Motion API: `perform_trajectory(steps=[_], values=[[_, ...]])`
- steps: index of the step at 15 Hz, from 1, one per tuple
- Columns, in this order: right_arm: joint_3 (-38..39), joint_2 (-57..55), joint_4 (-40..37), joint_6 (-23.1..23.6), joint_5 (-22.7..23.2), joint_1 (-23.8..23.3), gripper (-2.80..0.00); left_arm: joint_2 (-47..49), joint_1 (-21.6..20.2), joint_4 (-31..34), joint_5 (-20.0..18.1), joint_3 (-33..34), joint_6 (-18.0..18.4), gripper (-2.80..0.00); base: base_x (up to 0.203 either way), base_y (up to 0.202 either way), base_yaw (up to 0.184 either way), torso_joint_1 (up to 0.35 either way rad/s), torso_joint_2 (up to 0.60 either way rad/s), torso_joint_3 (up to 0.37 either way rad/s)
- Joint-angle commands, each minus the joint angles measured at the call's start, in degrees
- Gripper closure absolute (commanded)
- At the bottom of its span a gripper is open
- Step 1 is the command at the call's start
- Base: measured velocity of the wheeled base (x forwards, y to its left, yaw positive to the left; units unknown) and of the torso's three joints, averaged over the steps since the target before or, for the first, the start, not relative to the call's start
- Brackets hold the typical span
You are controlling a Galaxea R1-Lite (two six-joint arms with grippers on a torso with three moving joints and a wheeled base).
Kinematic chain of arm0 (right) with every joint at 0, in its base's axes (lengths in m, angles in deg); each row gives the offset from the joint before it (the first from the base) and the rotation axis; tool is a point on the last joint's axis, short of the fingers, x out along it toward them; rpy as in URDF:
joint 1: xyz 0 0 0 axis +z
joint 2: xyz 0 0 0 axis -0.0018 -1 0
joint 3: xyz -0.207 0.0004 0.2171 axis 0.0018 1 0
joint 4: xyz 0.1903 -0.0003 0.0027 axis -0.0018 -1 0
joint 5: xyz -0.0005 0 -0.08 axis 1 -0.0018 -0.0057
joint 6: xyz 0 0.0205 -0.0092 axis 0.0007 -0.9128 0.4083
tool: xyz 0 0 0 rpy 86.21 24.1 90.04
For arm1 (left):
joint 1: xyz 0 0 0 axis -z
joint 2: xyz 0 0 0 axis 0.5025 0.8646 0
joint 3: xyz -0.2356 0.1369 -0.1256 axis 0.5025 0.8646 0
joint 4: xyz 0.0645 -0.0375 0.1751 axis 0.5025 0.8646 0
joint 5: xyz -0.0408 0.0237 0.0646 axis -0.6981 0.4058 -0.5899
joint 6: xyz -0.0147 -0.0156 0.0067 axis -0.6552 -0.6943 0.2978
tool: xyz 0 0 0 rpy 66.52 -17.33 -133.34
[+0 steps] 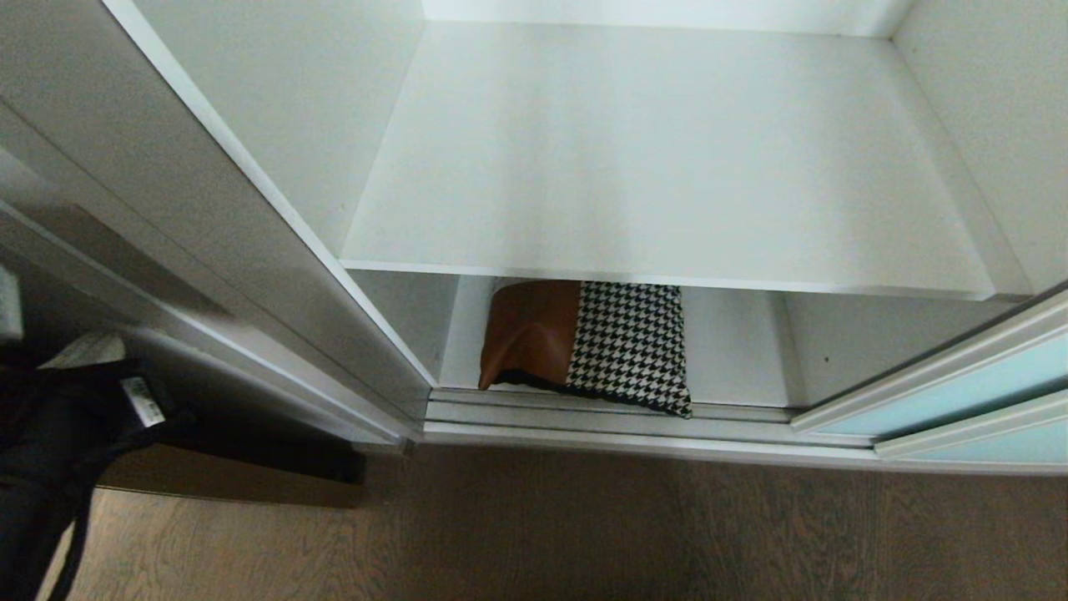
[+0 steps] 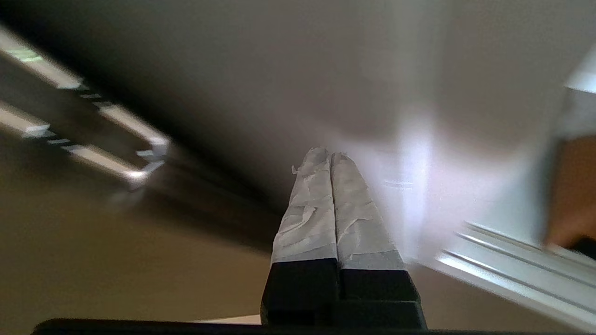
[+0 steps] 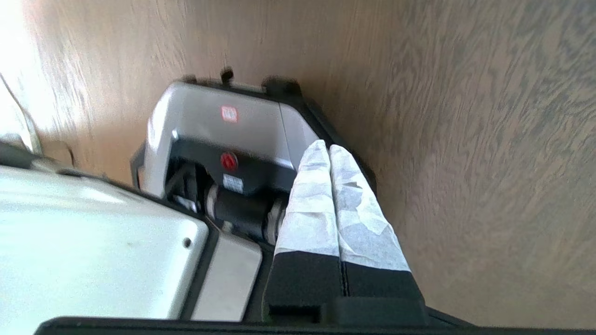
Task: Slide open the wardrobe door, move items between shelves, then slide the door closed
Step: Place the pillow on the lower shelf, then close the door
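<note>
Head view: wardrobe's open, frosted pale aqua sliding glass door (image 1: 959,392) pushed off right. Square patchwork cushion (image 1: 584,346), smooth brown leather plus houndstooth weave, sits on the bottom white shelf (image 1: 734,351), under a bare flat white laminate board (image 1: 667,167).

Left wrist: left end effector (image 2: 329,156), tape-wrapped fingers pressed together, holding nothing, out to the left of the wardrobe's opening.

Right wrist: right end effector (image 3: 326,148) likewise pinched closed and empty, over grainy wood floor (image 3: 465,139) and the robot's grey base (image 3: 219,139).

Soft, even daylight fills the head view, brightest on the flat white laminate shelf (image 1: 667,159); the lower left lies in dim shadow. The left wrist view is streaked with motion blur, dark upper left. Glare whitens the right wrist view's upper left corner.
</note>
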Motion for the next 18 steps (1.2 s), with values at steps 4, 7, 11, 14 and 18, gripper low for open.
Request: perform_trajectory(steps=[4, 7, 11, 14, 18], values=[[-0.95, 9.59, -2.23, -5.58, -0.23, 0.05, 0.00, -15.99, -8.59, 4.32, -0.14, 5.07, 1.58, 0.00, 0.000, 0.000, 0.000, 0.000, 0.00, 0.000], [-0.37, 12.52, -3.06, -5.51, -0.25, 0.06, 0.00, -23.30, -11.65, 5.18, -1.65, 9.96, 2.22, 0.00, 0.000, 0.000, 0.000, 0.000, 0.00, 0.000], [-1.59, 17.98, -7.99, -5.42, -0.16, 0.07, 0.00, -34.59, -16.87, 7.98, -6.34, 14.34, 2.56, 0.00, 0.000, 0.000, 0.000, 0.000, 0.00, 0.000], [-2.55, 22.25, -11.20, -5.43, -0.17, 0.12, 0.00, -40.98, -19.61, 8.78, -7.22, 20.63, 2.04, 0.00, 0.000, 0.000, 0.000, 0.000, 0.00, 0.000], [-3.00, 22.64, -12.40, -5.69, -0.14, 0.14, 0.00, -46.02, -24.25, 14.14, -7.32, 21.01, -1.34, 0.00, 0.000, 0.000, 0.000, 0.000, 0.00, 0.000]])
